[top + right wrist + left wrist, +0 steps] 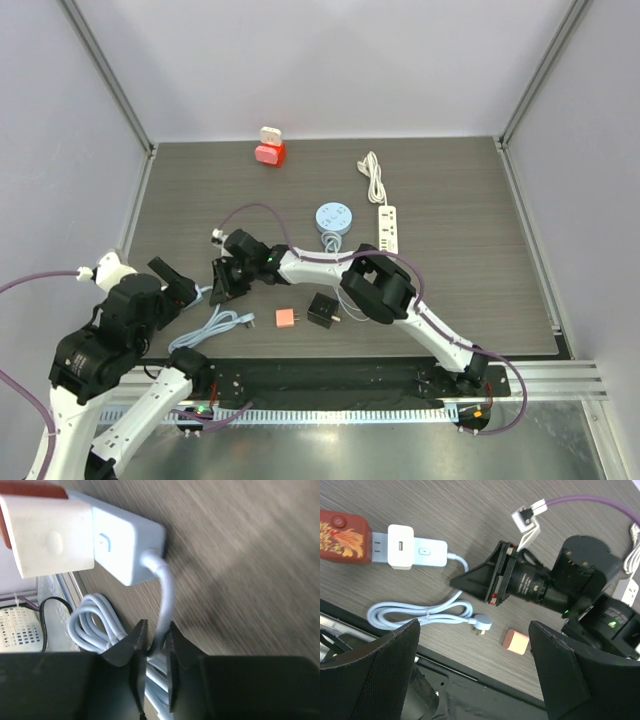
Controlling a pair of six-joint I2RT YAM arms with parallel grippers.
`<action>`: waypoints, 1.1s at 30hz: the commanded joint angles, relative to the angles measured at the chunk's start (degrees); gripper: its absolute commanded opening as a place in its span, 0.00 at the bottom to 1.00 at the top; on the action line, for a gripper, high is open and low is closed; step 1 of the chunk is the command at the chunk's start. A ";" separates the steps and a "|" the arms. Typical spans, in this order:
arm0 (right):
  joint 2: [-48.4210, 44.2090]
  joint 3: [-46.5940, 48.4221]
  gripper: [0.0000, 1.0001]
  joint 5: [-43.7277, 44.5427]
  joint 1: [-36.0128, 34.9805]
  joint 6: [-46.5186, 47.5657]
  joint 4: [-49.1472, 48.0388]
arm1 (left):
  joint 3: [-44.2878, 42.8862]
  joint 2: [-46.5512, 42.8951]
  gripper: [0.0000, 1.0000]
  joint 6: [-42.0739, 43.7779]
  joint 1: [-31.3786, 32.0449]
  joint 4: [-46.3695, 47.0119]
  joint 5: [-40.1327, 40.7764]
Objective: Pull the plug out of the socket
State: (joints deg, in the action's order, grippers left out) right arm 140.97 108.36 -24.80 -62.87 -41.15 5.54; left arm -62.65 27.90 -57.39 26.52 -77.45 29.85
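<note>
**A:** Where is the plug to be found?

**B:** The white cube-shaped plug is seated in the pale blue socket bar, on its broad face, toward the end away from its lead. A dark red block with a gold fish pattern is seen touching that same end of the bar. Whether the 2 are joined cannot be told.

**A:** How are the 2 grippers placed?

**B:** The right gripper is pressed together on the pale blue power cable, just beside the point where it leaves the bar. The left gripper is spread wide and empty. It is held on the near side of the bar, apart from it, above the cable's coiled slack.

**A:** Which step is judged to be in hand?

**B:** Step 1, bracing. The bar is being anchored through its cable and the plug is not yet touched, so the separation itself is all left to do.

**A:** What is called for next?

**B:** The left gripper would need to be brought over the plug and closed on 2 opposite flat sides. The plug would then be drawn straight away from the bar's face while the cable is held firm. A hold by the cable alone is judged weak: the bar may be lifted along with the plug unless it is pinned more firmly.
</note>
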 commanded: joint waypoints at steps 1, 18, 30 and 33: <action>0.27 4.75 0.20 1.50 0.73 2.03 1.48 | 0.69 0.40 0.89 0.96 -0.24 0.55 1.18; -6.41 -5.78 0.03 3.44 9.08 6.52 1.93 | 4.74 16.03 0.82 7.19 -0.24 10.65 -3.47; -8.25 -10.36 0.14 3.79 14.53 6.43 2.02 | 6.92 23.51 0.82 12.38 -0.24 16.80 -6.55; -8.51 -10.80 0.24 1.51 14.44 7.22 1.93 | 8.24 25.62 0.80 13.26 -0.24 18.82 -7.61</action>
State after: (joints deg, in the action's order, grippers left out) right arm 135.13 98.67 -24.88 -48.86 -36.97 6.59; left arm -55.48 52.25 -46.17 26.52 -62.41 23.35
